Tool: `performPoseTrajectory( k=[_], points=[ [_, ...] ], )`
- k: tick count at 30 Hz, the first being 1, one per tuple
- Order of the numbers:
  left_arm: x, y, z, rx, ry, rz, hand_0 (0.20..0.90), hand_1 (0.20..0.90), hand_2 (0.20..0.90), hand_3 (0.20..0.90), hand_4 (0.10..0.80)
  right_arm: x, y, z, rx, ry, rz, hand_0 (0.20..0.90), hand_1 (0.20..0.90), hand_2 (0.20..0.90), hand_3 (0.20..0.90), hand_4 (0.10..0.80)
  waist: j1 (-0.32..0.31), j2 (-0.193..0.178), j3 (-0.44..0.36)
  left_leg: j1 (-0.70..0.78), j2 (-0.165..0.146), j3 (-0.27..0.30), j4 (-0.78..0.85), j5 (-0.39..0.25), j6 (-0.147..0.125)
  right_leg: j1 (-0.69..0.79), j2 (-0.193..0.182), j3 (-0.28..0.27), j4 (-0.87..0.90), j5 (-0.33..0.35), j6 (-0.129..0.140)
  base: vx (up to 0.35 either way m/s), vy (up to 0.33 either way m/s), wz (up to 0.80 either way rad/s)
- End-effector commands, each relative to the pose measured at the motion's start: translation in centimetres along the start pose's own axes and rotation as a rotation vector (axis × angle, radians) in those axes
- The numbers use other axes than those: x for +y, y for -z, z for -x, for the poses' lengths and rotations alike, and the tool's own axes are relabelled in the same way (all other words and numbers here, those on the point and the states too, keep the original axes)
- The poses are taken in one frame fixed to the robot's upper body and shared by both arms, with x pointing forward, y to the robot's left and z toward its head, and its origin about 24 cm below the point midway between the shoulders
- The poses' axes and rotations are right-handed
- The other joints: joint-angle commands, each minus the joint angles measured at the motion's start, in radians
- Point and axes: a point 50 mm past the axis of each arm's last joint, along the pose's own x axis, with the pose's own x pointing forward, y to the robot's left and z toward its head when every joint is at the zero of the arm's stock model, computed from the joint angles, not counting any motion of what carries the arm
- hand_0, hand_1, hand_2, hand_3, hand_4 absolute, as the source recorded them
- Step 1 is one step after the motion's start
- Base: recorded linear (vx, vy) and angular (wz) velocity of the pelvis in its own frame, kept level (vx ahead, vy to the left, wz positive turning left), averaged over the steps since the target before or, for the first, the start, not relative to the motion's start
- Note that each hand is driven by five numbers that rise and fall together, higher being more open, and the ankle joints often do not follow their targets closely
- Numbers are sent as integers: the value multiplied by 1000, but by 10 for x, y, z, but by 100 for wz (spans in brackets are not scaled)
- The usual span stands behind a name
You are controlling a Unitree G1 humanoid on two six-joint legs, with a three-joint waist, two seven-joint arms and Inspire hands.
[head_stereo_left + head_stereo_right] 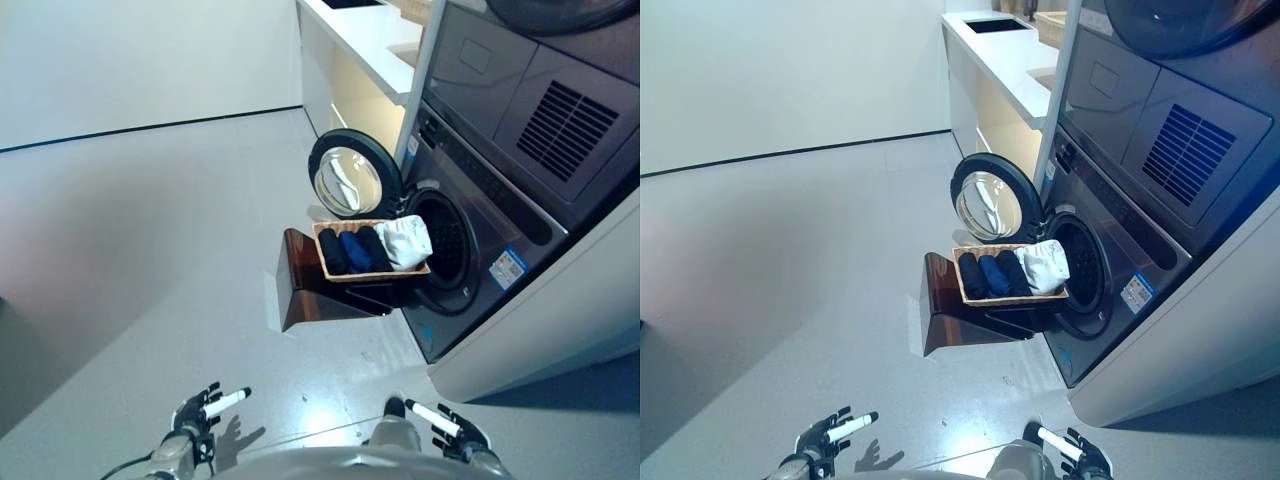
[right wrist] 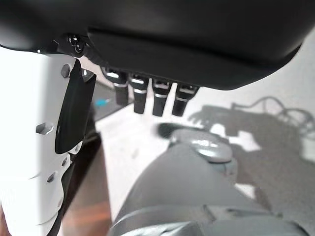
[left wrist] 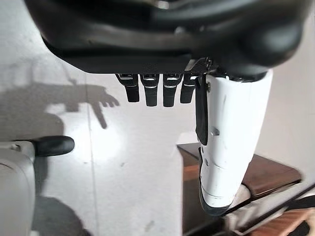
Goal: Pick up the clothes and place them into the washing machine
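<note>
One wicker basket [image 1: 368, 273] sits on a brown stand [image 1: 300, 290] directly in front of the washing machine [image 1: 480, 250], whose round door [image 1: 352, 180] is swung wide to the robot's left, leaving the drum opening [image 1: 442, 240] exposed. Clothes count: three dark navy rolled garments [image 1: 352, 250] lying side by side, long axes running from the basket's near rim toward its far rim, plus one white garment [image 1: 405, 240] bunched at the drum end and hanging over the rim there. All four lie in the basket; none is held. Left hand [image 1: 200, 410] and right hand [image 1: 450, 425] hang low over the grey floor [image 1: 150, 250], well apart from the basket, both empty with fingers relaxed and white-covered thumbs extended. Both eye views show a countertop sink [image 1: 997, 24]. Left wrist view shows the stand's corner past the thumb; right wrist view shows the machine's dark base, the floor and the robot's own grey body.
</note>
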Motion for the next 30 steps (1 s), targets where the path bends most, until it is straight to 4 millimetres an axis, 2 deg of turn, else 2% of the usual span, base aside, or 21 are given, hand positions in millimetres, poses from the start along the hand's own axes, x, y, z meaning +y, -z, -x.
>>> performPoseTrajectory(
  k=[1,2,3,5,6,7,8,9,11,13,14,15,16,18,20,22,24,26,27,30],
  points=[
    [8,-42,-5,-152,-2,6,900,900,900,900,800,-2,-26,-4,-76,11,13,900,900,900,900,800,0,-33,-22,162,32,-4,-27,-80,-121,-69,1,-30,44,184,-3,199,-119,40],
    [8,-40,-5,-146,0,8,900,900,900,900,800,-3,-24,-4,-70,11,22,900,900,900,900,800,0,-36,-27,168,43,-8,-27,-79,-125,-69,7,-35,68,176,-10,305,-198,56],
    [8,-34,-4,-131,2,17,900,900,900,900,800,-3,-20,-3,-57,3,32,900,900,900,900,800,-3,-38,-37,180,66,-14,-24,-76,-135,-76,22,-46,95,153,-22,304,-226,71],
    [6,-30,-4,-119,13,22,900,900,900,900,800,-8,-17,-2,-44,12,45,900,900,900,900,800,-16,-35,-49,164,110,-15,-14,-79,-152,-52,72,-32,80,133,-39,307,-249,67],
    [3,-26,-4,-103,13,52,900,900,900,900,800,-12,-20,-3,-48,27,52,900,900,900,900,800,-22,-17,-53,136,148,-32,29,-34,-172,-67,107,-19,115,106,-57,259,-185,47],
    [3,-27,-4,-103,14,53,900,900,900,900,800,-12,-20,-3,-48,28,53,900,900,900,900,800,-23,-15,-54,133,150,-33,31,-36,-173,-69,108,-20,117,104,-58,346,-220,33],
    [2,-26,-4,-99,10,66,900,900,900,900,800,-13,-23,-3,-63,29,50,900,900,900,900,800,-26,-4,-54,114,174,-32,72,20,-191,-64,129,-22,135,78,-78,166,-115,24],
    [2,-26,-4,-99,10,66,900,900,900,900,800,-13,-23,-3,-64,29,50,900,900,900,900,800,-28,-2,-55,113,177,-33,71,20,-193,-64,130,-25,135,76,-79,236,-206,22],
    [0,-30,-5,-111,15,70,900,900,900,900,800,-15,-27,-3,-77,31,55,900,900,900,900,800,-28,4,-60,82,210,-28,141,106,-217,-46,164,-33,146,36,-109,185,-207,19],
    [-5,-36,-6,-129,25,67,900,900,900,900,800,-18,-30,-3,-85,47,46,900,900,900,900,800,-28,5,-57,48,216,-27,217,154,-221,-20,190,-40,150,-1,-136,256,-258,33],
    [-10,-42,-7,-150,42,67,900,900,900,900,800,-23,-32,-3,-89,59,43,900,900,900,900,800,-25,-3,-55,5,217,-12,327,215,-215,19,219,-32,158,-46,-173,332,-321,34],
    [-12,-42,-7,-153,48,67,900,900,900,900,800,-25,-32,-3,-87,68,43,900,900,900,900,800,-19,-2,-50,-24,223,-6,397,239,-214,46,241,-24,158,-65,-193,324,-296,23],
    [-15,-46,-8,-163,59,64,900,900,900,900,800,-29,-32,-2,-84,80,40,900,900,900,900,800,-17,-15,-50,-54,209,-6,430,272,-208,69,243,-19,152,-80,-205,219,-187,15],
    [-17,-47,-8,-165,65,58,900,900,900,900,800,-32,-32,-2,-82,89,26,900,900,900,900,800,-13,-19,-45,-75,207,6,445,275,-203,90,246,-17,147,-87,-209,134,-94,2],
    [-19,-48,-8,-171,74,49,900,900,900,900,800,-39,-29,0,-73,119,-4,900,900,900,900,800,-1,-37,-46,-142,225,68,419,257,-183,133,239,-20,135,-112,-207,229,-91,5],
    [-18,-48,-8,-174,72,52,900,900,900,900,800,-41,-31,0,-74,126,6,900,900,900,900,800,33,-61,-33,-250,210,80,419,194,-160,179,239,9,123,-133,-204,263,-92,21],
    [-12,-44,-7,-158,49,67,900,900,900,900,800,-38,-35,-1,-85,116,32,900,900,900,900,800,61,-77,-19,-363,210,81,365,194,-157,206,236,42,120,-149,-192,223,-28,-12],
    [-9,-41,-7,-150,36,82,900,900,900,900,800,-35,-37,-2,-90,108,44,900,900,900,900,800,87,-69,-3,-402,220,65,271,233,-167,240,251,73,116,-168,-186,305,38,-43],
    [-6,-37,-6,-142,23,98,900,900,900,900,800,-33,-36,-2,-93,107,53,900,900,900,900,800,114,-46,2,-442,226,22,149,297,-177,276,276,102,112,-192,-178,383,71,-54],
    [-4,-32,-5,-134,14,114,900,900,900,900,800,-33,-34,-2,-88,108,57,900,900,900,900,800,132,-37,14,-439,232,18,61,328,-189,316,284,131,111,-222,-173,293,61,-66]
  ],
)
